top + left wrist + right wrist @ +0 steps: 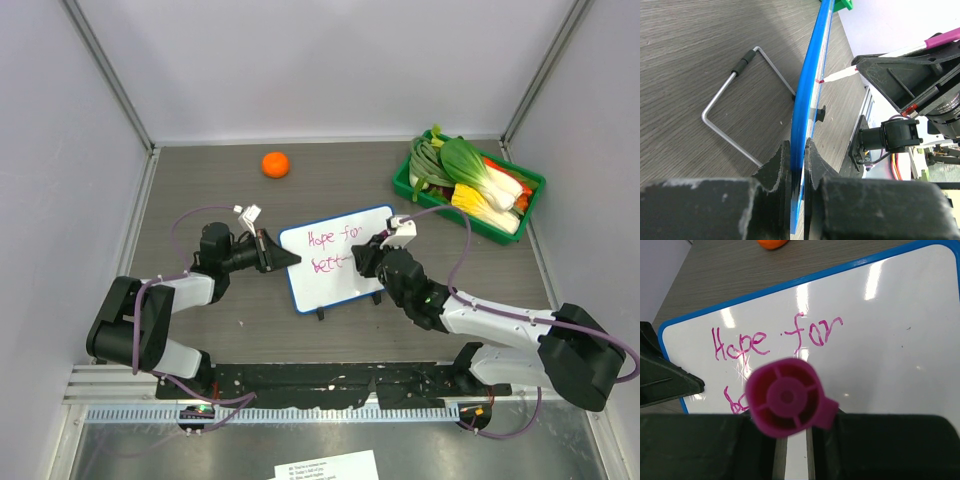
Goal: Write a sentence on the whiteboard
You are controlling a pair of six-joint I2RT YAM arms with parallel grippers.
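Note:
The whiteboard (345,262) with a blue frame stands tilted on its feet at the table's middle. Pink writing (330,240) reads "Hope for" with "bett" below it. My left gripper (286,256) is shut on the board's left edge; in the left wrist view its jaws pinch the blue frame (807,100). My right gripper (366,258) is shut on a pink marker (786,397), seen end-on over the board (890,340). The marker's tip (839,75) touches the board's face. The second line of the sentence (735,402) is mostly hidden behind the marker.
An orange (275,164) lies at the back of the table. A green tray (421,189) of vegetables stands at the back right. The board's wire stand (730,87) rests on the table behind it. Enclosure walls close in on three sides.

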